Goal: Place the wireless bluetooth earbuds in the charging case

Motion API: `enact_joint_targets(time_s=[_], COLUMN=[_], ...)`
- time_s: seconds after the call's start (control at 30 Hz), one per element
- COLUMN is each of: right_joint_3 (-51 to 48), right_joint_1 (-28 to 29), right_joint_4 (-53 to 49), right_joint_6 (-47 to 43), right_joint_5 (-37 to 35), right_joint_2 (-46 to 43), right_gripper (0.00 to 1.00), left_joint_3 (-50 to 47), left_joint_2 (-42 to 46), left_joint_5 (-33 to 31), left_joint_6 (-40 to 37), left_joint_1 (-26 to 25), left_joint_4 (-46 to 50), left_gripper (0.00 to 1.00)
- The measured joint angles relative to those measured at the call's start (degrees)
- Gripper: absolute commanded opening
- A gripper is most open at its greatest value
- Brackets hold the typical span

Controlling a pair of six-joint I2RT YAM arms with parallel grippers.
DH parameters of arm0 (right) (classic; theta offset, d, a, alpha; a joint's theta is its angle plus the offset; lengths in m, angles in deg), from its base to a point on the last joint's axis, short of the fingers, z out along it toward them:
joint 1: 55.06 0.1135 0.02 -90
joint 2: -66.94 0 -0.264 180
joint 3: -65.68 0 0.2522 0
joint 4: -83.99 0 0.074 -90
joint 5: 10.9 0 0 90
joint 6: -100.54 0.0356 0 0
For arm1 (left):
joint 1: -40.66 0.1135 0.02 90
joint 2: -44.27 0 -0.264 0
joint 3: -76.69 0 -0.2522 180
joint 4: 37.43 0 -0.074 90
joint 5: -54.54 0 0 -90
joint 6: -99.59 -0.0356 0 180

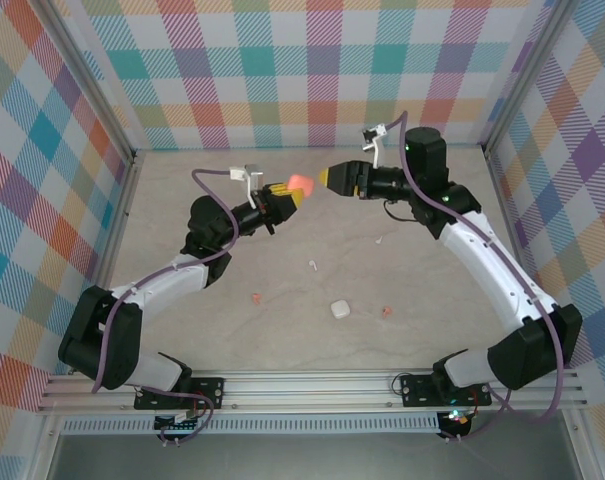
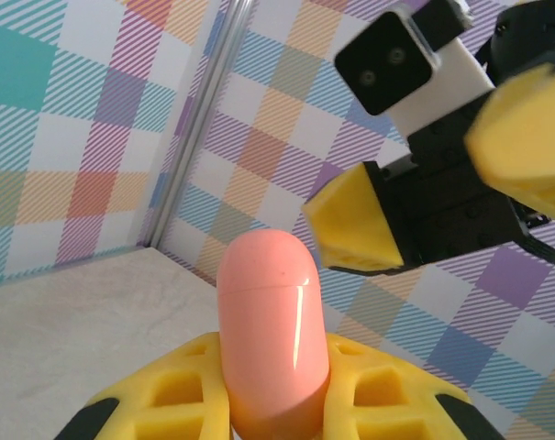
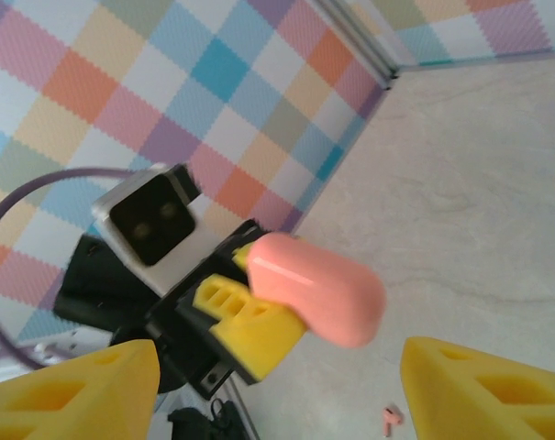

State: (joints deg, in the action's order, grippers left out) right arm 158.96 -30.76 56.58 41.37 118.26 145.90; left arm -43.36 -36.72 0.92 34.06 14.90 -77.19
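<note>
The salmon-pink charging case (image 1: 300, 184) (image 2: 272, 321) (image 3: 318, 286) is held above the table with its lid closed. My left gripper (image 1: 287, 197) (image 2: 275, 399) is shut on its lower half. My right gripper (image 1: 329, 178) (image 3: 277, 394) faces it from the right, open, a short gap from the case's tip, with nothing between its yellow fingers (image 2: 355, 225). Two pink earbuds (image 1: 257, 298) (image 1: 386, 311) and two white earbuds (image 1: 313, 266) (image 1: 379, 240) lie loose on the table. One pink earbud (image 3: 392, 418) also appears below the case in the right wrist view.
A small white case (image 1: 340, 309) lies on the table near the front middle. Checked walls (image 1: 302, 70) close the back and both sides. A metal rail (image 1: 312, 385) with the arm bases runs along the near edge.
</note>
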Motion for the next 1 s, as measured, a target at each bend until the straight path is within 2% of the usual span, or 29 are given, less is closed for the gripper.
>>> enact_joint_targets(time_s=[0.2, 0.5, 0.73, 1.0], right_joint_3=[-2.16, -2.16, -2.16, -0.20], right_joint_1=[0.35, 0.44, 0.44, 0.42], right_joint_4=[3.13, 5.51, 5.51, 5.46], right_joint_6=[0.11, 0.28, 0.50, 2.93], right_joint_5=[4.07, 7.98, 6.54, 6.03], right_joint_2=[0.87, 3.89, 4.33, 6.73], right_gripper=[0.68, 0.64, 0.59, 0.58], left_joint_3=[0.44, 0.70, 2.21, 2.32], left_joint_2=[0.66, 2.73, 2.80, 2.80], left_joint_5=[2.82, 3.80, 5.44, 4.26], left_joint_6=[4.33, 6.23, 6.43, 6.43], left_joint_1=[0.04, 0.02, -0.50, -0.44], left_joint_4=[-0.07, -0.04, 0.02, 2.43], left_gripper=[0.07, 0.05, 0.03, 0.02])
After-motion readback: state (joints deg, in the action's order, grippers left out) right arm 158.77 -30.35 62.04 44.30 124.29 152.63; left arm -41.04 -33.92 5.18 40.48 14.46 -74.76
